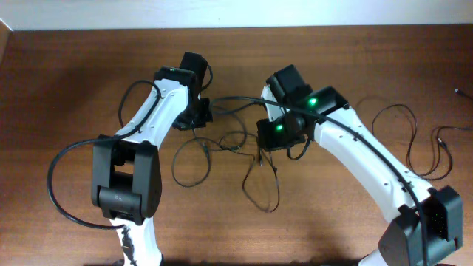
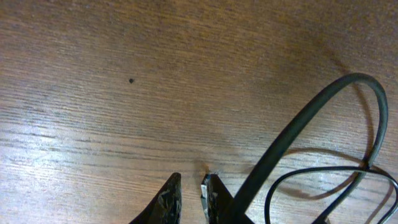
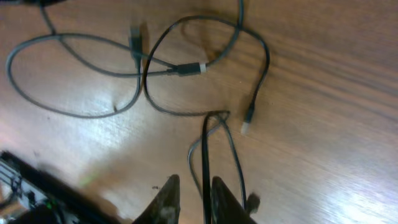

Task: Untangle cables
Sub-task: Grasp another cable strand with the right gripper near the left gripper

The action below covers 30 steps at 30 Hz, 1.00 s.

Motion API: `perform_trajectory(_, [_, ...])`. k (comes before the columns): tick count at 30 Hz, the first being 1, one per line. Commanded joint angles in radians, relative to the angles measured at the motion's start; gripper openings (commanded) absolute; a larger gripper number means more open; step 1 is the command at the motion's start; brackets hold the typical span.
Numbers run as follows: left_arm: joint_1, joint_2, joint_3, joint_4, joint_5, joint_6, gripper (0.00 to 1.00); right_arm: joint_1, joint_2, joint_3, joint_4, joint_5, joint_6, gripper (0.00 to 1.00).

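My right gripper (image 3: 189, 200) is nearly closed about one thin strand (image 3: 204, 155) that runs straight away from it. I cannot tell whether it pinches. Beyond lies the cable tangle (image 1: 233, 144), between both arms. My left gripper (image 2: 191, 198), at its far left, shows only a slit, with any hold cut off.

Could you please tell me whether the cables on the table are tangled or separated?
Tangled: in the right wrist view the grey cable and the black cable cross each other in overlapping loops.

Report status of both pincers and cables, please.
Left pincer slightly open, nothing seen inside. Right pincer slightly open around black cable. Other cables tangled; nothing blocking.
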Motion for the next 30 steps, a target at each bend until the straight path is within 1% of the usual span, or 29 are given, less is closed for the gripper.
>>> perform_trajectory(1, [0.000, 0.005, 0.008, -0.002, -0.010, -0.013, 0.15, -0.004, -0.002, -0.089, 0.109, -0.044, 0.237, 0.18])
perform_trajectory(3, [0.000, 0.005, 0.008, -0.002, -0.010, -0.013, 0.15, -0.003, -0.002, -0.136, 0.196, -0.044, 0.298, 0.18])
perform_trajectory(4, [0.000, 0.005, 0.008, -0.002, -0.010, -0.013, 0.16, -0.003, -0.001, -0.159, 0.234, -0.045, 0.301, 0.20])
perform_trajectory(7, [0.000, 0.005, 0.008, -0.002, -0.010, -0.013, 0.15, -0.003, -0.001, -0.168, 0.227, -0.066, 0.301, 0.31])
perform_trajectory(9, [0.000, 0.005, 0.008, -0.002, -0.010, -0.013, 0.16, -0.003, -0.001, -0.172, 0.223, -0.074, 0.307, 0.33])
perform_trajectory(11, [0.000, 0.005, 0.008, -0.002, -0.010, -0.013, 0.16, -0.003, -0.001, -0.185, 0.222, -0.075, 0.298, 0.46])
perform_trajectory(12, [0.000, 0.005, 0.008, -0.002, -0.010, -0.013, 0.16, -0.001, -0.001, -0.197, 0.219, -0.098, 0.244, 0.70])
perform_trajectory(13, [0.000, 0.005, 0.008, -0.002, -0.010, -0.013, 0.16, 0.012, -0.001, -0.201, 0.219, -0.110, 0.165, 0.79])
perform_trajectory(14, [0.000, 0.005, 0.008, -0.002, -0.010, -0.013, 0.17, 0.027, -0.001, -0.201, 0.220, -0.111, 0.089, 0.83])
perform_trajectory(15, [0.000, 0.005, 0.008, -0.002, -0.010, -0.013, 0.16, 0.054, 0.000, -0.201, 0.233, -0.110, 0.008, 0.83])
perform_trajectory(16, [0.000, 0.005, 0.008, -0.002, -0.010, -0.014, 0.17, 0.075, 0.000, -0.202, 0.245, -0.093, -0.039, 0.83])
perform_trajectory(20, [0.000, 0.005, 0.008, -0.002, -0.010, -0.013, 0.17, 0.158, 0.008, -0.202, 0.319, 0.103, -0.051, 0.84])
perform_trajectory(23, [0.000, 0.005, 0.008, -0.003, -0.010, -0.013, 0.17, 0.195, 0.039, -0.202, 0.366, 0.103, -0.053, 0.83])
perform_trajectory(25, [0.000, 0.005, 0.008, -0.002, -0.010, -0.013, 0.17, 0.206, 0.064, -0.202, 0.377, 0.104, -0.053, 0.79])
perform_trajectory(28, [0.000, 0.005, 0.008, -0.002, -0.010, -0.013, 0.17, 0.206, 0.110, -0.202, 0.401, 0.160, -0.053, 0.76])
perform_trajectory(29, [0.000, 0.005, 0.008, -0.002, -0.010, -0.013, 0.17, 0.206, 0.118, -0.202, 0.415, 0.162, -0.053, 0.72])
perform_trajectory(30, [0.000, 0.005, 0.008, -0.002, -0.010, -0.013, 0.17, 0.206, 0.119, -0.202, 0.425, 0.162, -0.053, 0.63])
